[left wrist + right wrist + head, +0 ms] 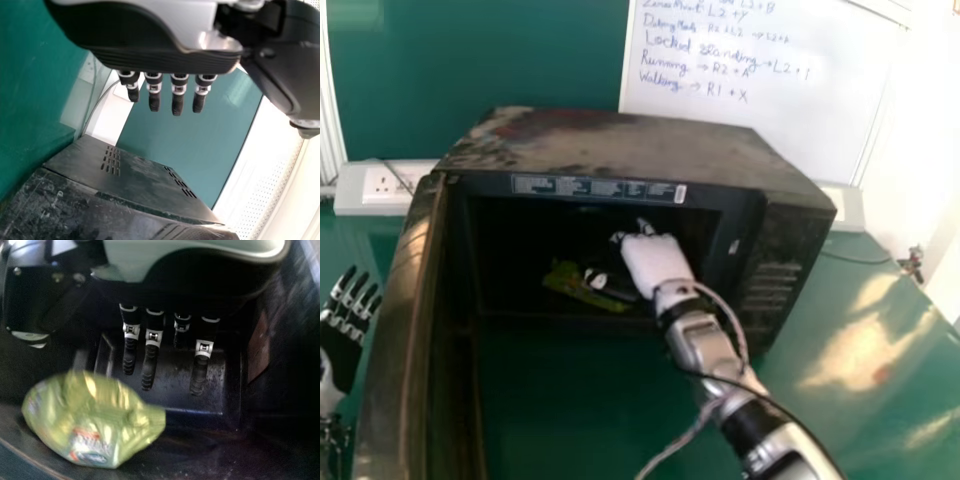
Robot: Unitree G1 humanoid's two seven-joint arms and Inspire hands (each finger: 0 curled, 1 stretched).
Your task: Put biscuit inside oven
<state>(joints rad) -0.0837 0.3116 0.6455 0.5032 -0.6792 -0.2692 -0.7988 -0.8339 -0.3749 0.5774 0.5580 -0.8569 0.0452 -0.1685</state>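
**Biscuit packet's in the oven, robot's right hand is in there too**

So I'm standing here looking at this scuffed black microwave oven on a green table, door hanging wide open on the robot's left. The green biscuit packet is inside, lying on the oven floor close to the front opening, a bit crumpled.

The right hand is inside the oven too, just beside the packet. Its fingers are pretty much straight with gaps between them, not curled around anything. The thumb is right by the packet, but honestly I can't tell if it's touching. There's a cable looping along that arm as well.

The left hand is out by the open door, on its outer side, fingers straight and spread. Behind the oven there's a whiteboard with handwriting on it, and a wall socket off to the left.
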